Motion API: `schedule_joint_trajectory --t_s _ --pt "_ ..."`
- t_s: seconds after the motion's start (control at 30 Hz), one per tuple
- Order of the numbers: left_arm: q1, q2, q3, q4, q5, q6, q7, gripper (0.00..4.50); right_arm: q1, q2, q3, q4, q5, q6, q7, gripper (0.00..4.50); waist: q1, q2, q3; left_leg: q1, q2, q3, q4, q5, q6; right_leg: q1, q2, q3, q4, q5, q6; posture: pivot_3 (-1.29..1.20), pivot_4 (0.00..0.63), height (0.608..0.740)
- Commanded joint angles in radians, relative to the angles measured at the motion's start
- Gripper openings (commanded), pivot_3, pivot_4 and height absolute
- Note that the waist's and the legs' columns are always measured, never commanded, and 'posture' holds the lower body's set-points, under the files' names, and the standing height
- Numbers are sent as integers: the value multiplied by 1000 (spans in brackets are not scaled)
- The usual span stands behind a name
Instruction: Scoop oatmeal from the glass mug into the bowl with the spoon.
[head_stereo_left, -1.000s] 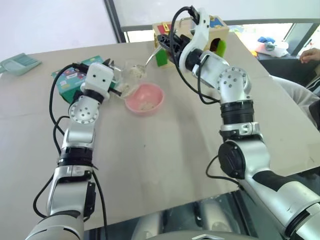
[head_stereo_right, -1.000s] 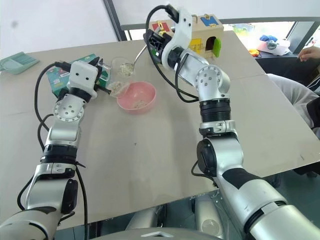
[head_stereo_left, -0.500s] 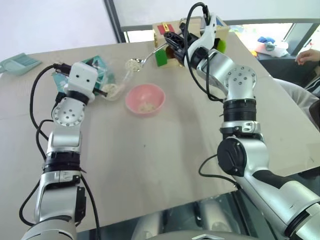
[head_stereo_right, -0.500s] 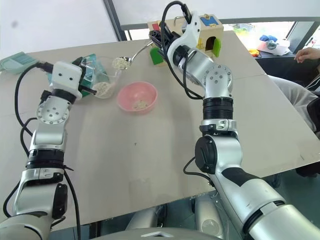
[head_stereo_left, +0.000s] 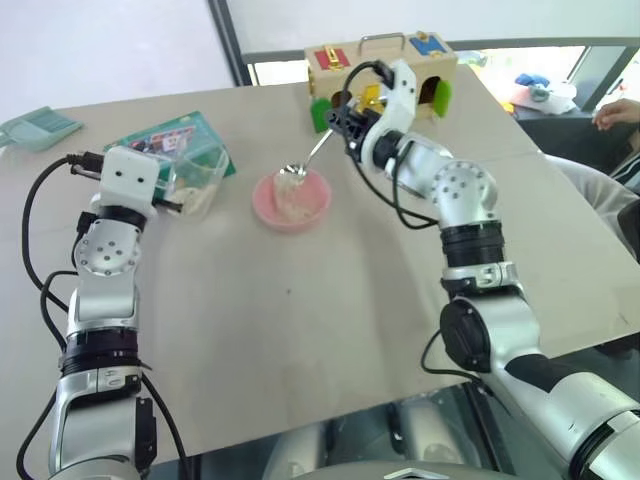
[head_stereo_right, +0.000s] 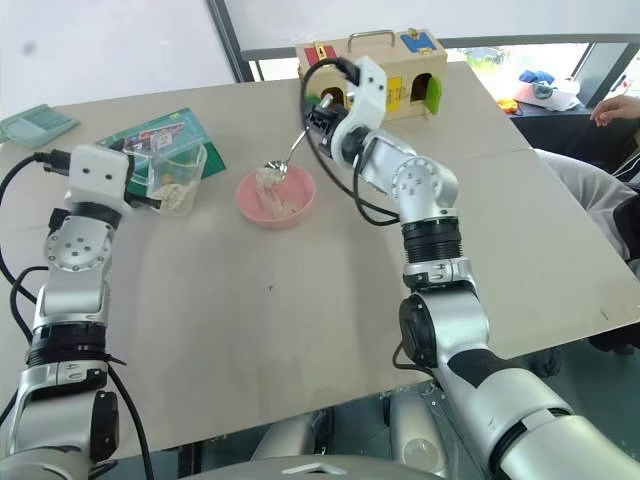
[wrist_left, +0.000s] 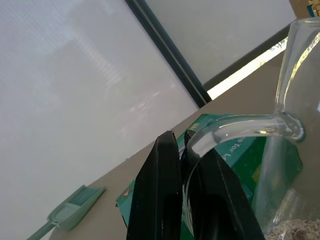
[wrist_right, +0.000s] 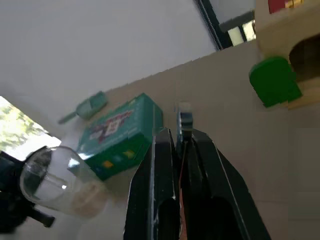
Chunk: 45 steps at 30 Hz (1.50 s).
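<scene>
The beige table (head_stereo_left: 330, 300) carries a wooden toy house (head_stereo_left: 385, 62) with coloured doors at its far edge, a teal box (head_stereo_left: 165, 140) near the left arm, and a pale green scoop (head_stereo_left: 35, 127) off at the far left corner. The left gripper (wrist_left: 186, 150) is closed on the handle of the glass mug (head_stereo_left: 195, 172), holding it beside the teal box with oatmeal (head_stereo_left: 200, 197) in its bottom, apart from the pink bowl (head_stereo_left: 291, 198). The right gripper (head_stereo_left: 347, 118) is clamped on the handle of the spoon (head_stereo_left: 305, 160), whose tip dips over the bowl's far rim above the flakes lying inside.
</scene>
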Motion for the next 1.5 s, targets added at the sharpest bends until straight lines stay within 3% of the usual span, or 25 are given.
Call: schedule_joint_trajectory --t_s 0.03,0.13,0.3,0.43,0.57,0.63,0.87,0.97,1.03,1.13,1.27,1.4,1.5 --pt "14 4 30 -68 -14 -1 20 65 27 -31 162 -105 -154 -159 138 0 0 0 0 0 0 0 0 0 0 0 0 0 0 0 0 0 150 740" --pt "21 1 30 -71 -15 2 22 65 52 -61 241 -174 -220 -243 241 0 1 0 0 0 0 -1 0 0 0 0 0 -1 0 0 0 0 150 740" --pt "38 -5 26 -64 -10 -8 28 65 63 -83 262 -220 -273 -309 317 0 2 0 0 0 0 -1 0 0 0 0 0 -1 0 0 0 0 150 740" --pt "42 -12 21 -61 -15 -13 25 65 50 -42 140 -215 -185 -229 279 0 5 0 0 0 0 -1 1 0 0 0 0 -1 0 0 0 0 150 740" --pt "46 -37 7 -79 -27 -10 12 65 12 40 -54 -230 38 -60 216 0 7 0 0 0 0 -1 1 0 0 1 0 -1 0 0 0 0 150 740" --pt "48 -55 -2 -98 -37 0 5 65 3 67 -92 -238 87 -22 197 0 7 0 0 0 0 -1 1 0 0 1 0 -1 0 0 0 0 150 740" --pt "27 -145 -41 -179 -55 33 3 65 65 146 -12 -258 33 -29 156 0 4 0 0 1 0 -1 1 0 0 1 0 -1 0 0 0 0 150 740" --pt "32 -167 -44 -217 -70 29 -8 65 64 151 7 -229 11 -56 142 0 6 0 0 0 0 -1 2 0 0 1 0 -1 0 0 0 0 150 740" --pt "35 -184 -40 -236 -90 22 -12 65 75 117 85 -208 -56 -90 193 0 5 0 0 0 0 -1 2 0 0 1 0 -1 1 0 0 0 150 740" --pt "41 -208 -28 -252 -121 42 -9 0 108 95 160 -207 -120 -142 254 926 4 0 0 1 0 0 1 0 0 1 0 0 1 0 0 0 150 740" --pt "70 -233 1 -260 -165 78 -6 0 162 61 187 -298 -102 -143 349 2835 4 0 0 1 0 0 2 0 0 1 0 0 1 0 0 0 150 740" --pt "121 -268 89 -234 -299 99 -26 0 261 -40 146 -458 -35 -235 532 2835 7 -1 -1 0 0 -1 2 0 0 2 0 -1 0 0 0 0 150 740" --pt "173 -280 146 -216 -373 108 -48 0 373 -186 156 -618 -12 -231 649 2835 11 -1 -1 0 0 -3 2 0 0 3 0 -3 -2 0 0 0 150 740"
